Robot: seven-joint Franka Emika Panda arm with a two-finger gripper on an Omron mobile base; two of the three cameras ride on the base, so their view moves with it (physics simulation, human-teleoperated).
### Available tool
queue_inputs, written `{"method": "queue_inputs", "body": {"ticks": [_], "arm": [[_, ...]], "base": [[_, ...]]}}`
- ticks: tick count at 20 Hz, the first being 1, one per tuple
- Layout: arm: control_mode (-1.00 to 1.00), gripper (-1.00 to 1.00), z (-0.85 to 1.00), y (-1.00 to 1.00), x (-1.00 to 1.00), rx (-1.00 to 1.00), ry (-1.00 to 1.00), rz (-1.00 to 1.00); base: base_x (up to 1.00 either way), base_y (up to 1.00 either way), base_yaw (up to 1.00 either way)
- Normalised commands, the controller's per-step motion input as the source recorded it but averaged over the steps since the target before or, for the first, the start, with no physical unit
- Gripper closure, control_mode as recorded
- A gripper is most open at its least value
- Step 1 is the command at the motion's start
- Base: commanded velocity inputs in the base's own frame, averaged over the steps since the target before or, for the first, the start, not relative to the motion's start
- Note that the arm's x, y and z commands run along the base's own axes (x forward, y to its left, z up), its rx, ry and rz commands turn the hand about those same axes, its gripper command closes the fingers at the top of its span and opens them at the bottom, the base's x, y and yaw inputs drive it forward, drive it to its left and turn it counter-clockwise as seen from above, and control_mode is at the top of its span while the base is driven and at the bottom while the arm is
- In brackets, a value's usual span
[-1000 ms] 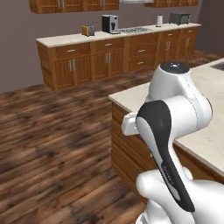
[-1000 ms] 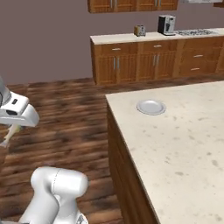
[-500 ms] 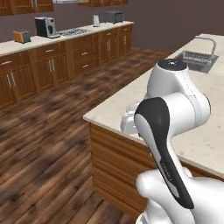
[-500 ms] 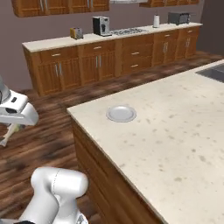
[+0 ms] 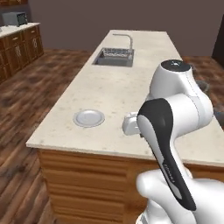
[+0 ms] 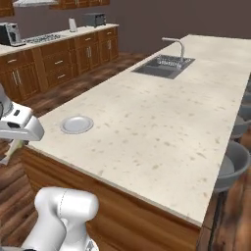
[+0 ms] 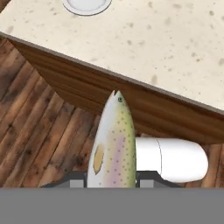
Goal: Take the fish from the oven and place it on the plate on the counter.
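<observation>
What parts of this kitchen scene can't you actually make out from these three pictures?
- Fish: its tail end is cut off at the bottom of the hand view, so the tool's grip on it is hidden.
- Plate: its far half is cut by the top edge of the hand view.
- Counter: the white arm covers part of it in the left base view.
- Appliances on the far cabinets: too small to make out in detail.

plate (image 5: 89,118) on surface (image 5: 131,83) near its end edge | sink (image 5: 113,57) far behind plate | fish (image 7: 112,148) in pincer (image 7: 109,181) over floor, before surface edge
</observation>
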Motion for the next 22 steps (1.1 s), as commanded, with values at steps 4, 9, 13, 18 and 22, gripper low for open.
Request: {"method": "queue_inputs", "body": {"ticks": [4,9,13,18,22], "arm": [[1.0,1.0,0.0,0.0,0.0,0.0,0.0,0.0],[1.0,1.0,0.0,0.0,0.0,0.0,0.0,0.0],[1.0,1.0,0.0,0.0,0.0,0.0,0.0,0.0],[1.0,1.0,0.0,0.0,0.0,0.0,0.0,0.0],[1.0,1.0,0.0,0.0,0.0,0.0,0.0,0.0]], "base": [[0.42,0.8,-0.54],[0.31,0.73,-0.25],[0.0,0.29,-0.03],[0.49,0.02,-0.11],[0.71,0.08,-0.18]]}}
